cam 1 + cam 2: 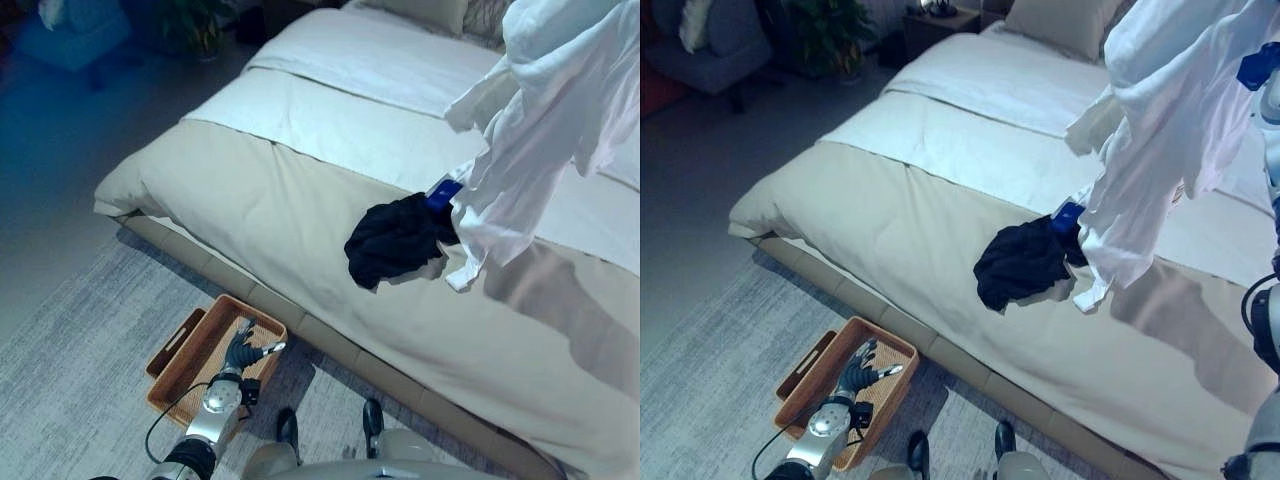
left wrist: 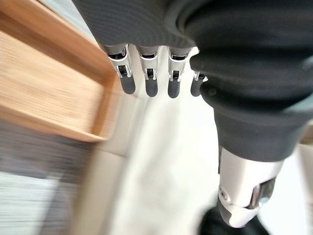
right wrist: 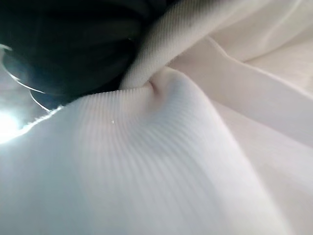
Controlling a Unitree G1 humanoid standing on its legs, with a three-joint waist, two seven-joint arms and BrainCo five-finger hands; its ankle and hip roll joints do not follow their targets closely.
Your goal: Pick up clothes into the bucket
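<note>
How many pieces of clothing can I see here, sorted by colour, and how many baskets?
White garment, hanging in the air above the bed: 1
Dark garment, lying on the bed: 1
Woven basket, on the rug by the bed: 1
Total: 3

Our left hand [image 1: 243, 352] hangs low on a nearly straight arm, fingers [image 2: 149, 81] extended and relaxed, thumb apart. Our right arm is raised high; we can't read its fingers.
</note>
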